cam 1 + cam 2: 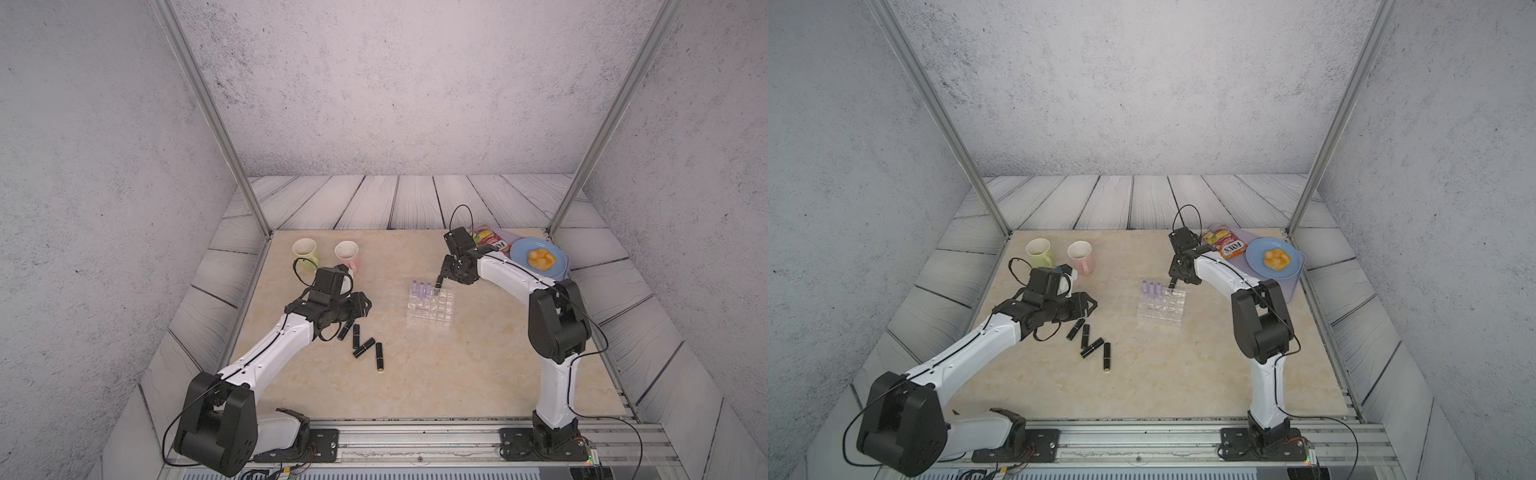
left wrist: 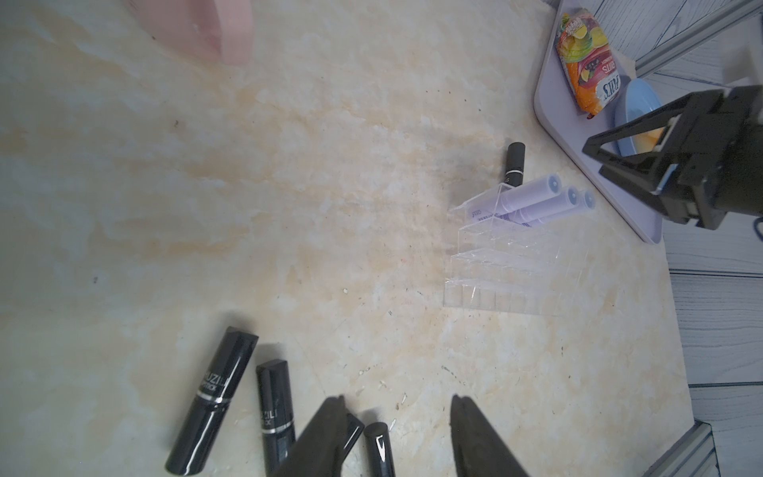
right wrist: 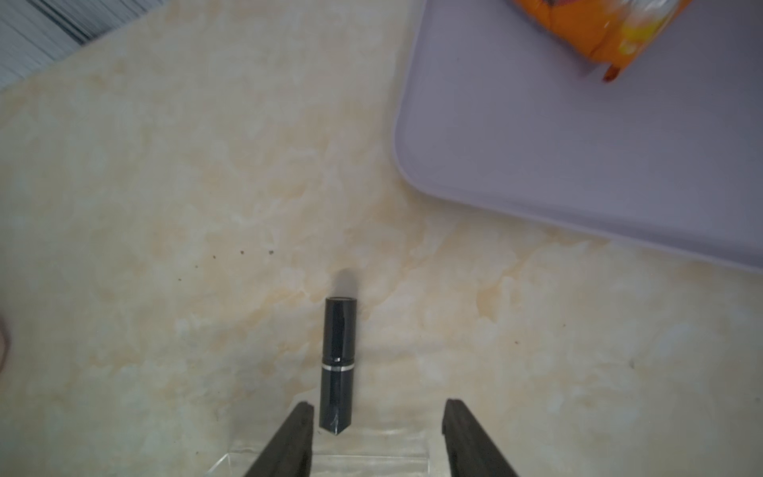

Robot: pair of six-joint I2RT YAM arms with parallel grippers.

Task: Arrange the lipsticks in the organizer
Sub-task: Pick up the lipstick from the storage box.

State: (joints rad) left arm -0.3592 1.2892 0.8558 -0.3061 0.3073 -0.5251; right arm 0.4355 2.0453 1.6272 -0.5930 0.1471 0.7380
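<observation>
The right arm (image 1: 513, 274) is raised steeply from its base at the near edge of the table (image 1: 457, 374). It is folded at a high elbow, and its white forearm is reached forward and inward to the far edge of the organizer (image 1: 430, 309). The wrist is bent downward there. The right gripper (image 3: 378, 404) is seen in the right wrist view with its jaws parted and nothing clamped. One black lipstick (image 3: 338, 363) lies in the gap, close to one finger (image 3: 299, 437), but contact cannot be made out. In the left wrist view that tube is seen lying flat on the table behind the organizer's far row, just beside the three lilac lipsticks (image 2: 536, 198), which are slotted side by side in that row.

The left arm (image 1: 270, 353) is stretched low from its near base, forward and toward the table's middle, with the wrist turned inward. The left gripper (image 2: 396, 399) is held just above the table, jaws apart and gripping nothing. Four black lipsticks (image 1: 361, 343) are laid flat in a loose cluster beside it, well apart from the organizer. In the left wrist view the tip of one is seen between the fingers.

Two mugs (image 1: 326, 251) are placed at the far left, and a lilac tray (image 3: 578, 165) at the far right.
</observation>
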